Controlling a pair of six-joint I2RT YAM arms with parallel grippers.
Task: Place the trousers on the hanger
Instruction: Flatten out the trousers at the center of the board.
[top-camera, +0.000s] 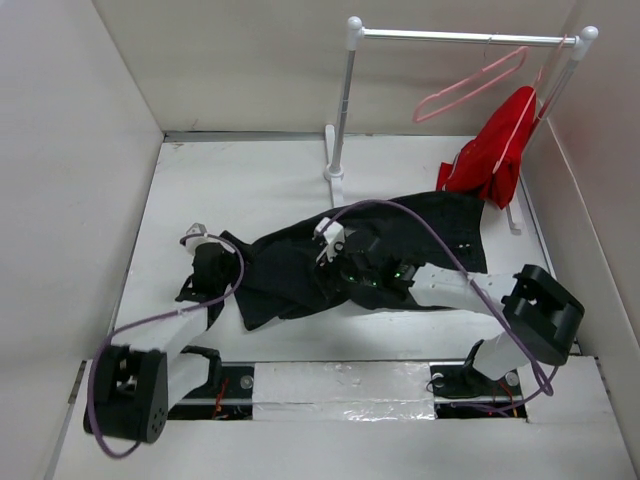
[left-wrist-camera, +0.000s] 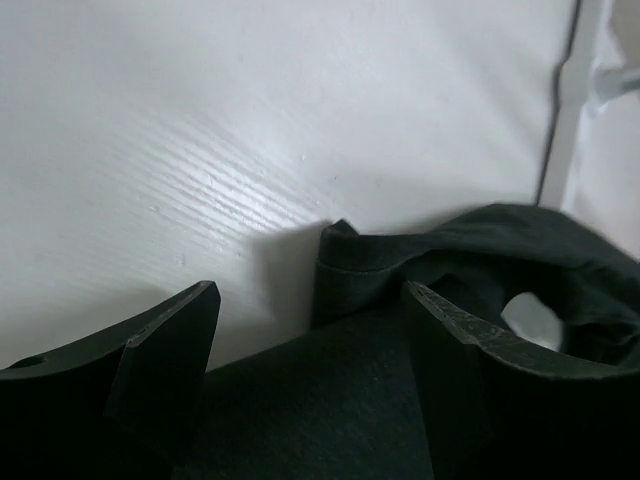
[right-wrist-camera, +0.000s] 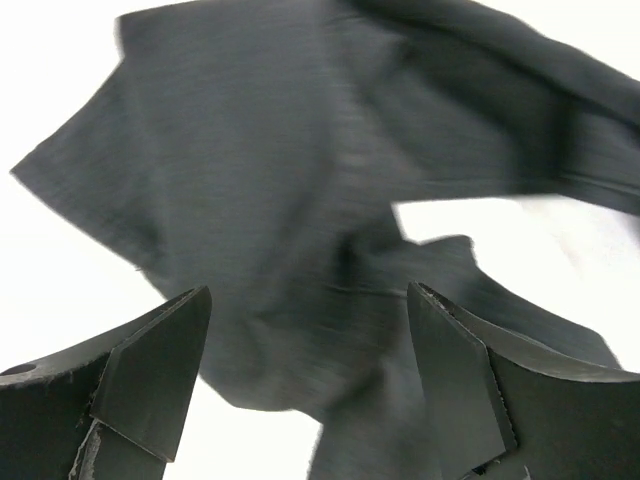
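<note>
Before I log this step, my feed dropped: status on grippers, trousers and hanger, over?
Left gripper open at edge of trousers, right gripper open above them. Trousers crumpled on table, unheld. Hanger bare on rail, red garment beside it.

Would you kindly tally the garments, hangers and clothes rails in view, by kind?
Garments: 2 (black trousers, red garment)
Hangers: 2 (empty pink hanger, hanger under the red garment)
Clothes rails: 1 (white rail)
Total: 5
</note>
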